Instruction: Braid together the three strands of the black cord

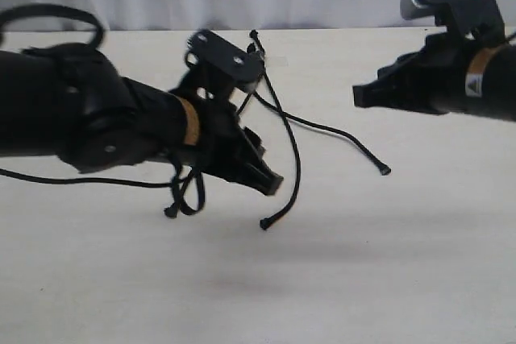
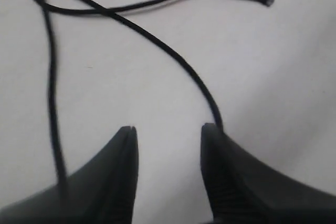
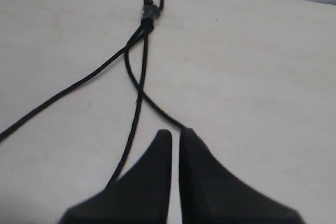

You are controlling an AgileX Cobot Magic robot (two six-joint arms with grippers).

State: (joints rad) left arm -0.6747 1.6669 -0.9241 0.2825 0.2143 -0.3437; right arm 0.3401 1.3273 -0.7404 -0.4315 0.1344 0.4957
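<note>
Black cord [image 3: 137,103] lies on a cream tabletop [image 1: 387,279]. Its knotted end [image 3: 148,13] is held under clear tape [image 3: 169,22] near the far edge, approx. mid-table. From there the three strands [image 2: 157,44] fan out loose and unbraided. In the ext. view one tip [image 1: 383,170] lies off to the right and one [image 1: 264,223] near centre. The third [image 1: 171,212] runs under the L arm.

The L arm comes in from the left edge, forearm sloping down to the right. The left gripper [image 2: 169,148] is nose-down, well above the table. Its jaws stand partly open w/ bare table between them and nothing held. In its wrist view one strand runs right beside one fingertip [image 2: 211,132] and another passes along the outside of the other finger. The first doesn't touch its finger. Whether the second touches the other finger can't be told.

The R arm enters from the right edge, higher in frame, forearm approx. level and pointing left. The right gripper [image 3: 175,148] has its jaws nearly together, w/ only a sliver of gap and nothing in it. In its wrist view a strand passes behind the fingertips. In the ext. view the gripper sits apart from the cord.
</note>
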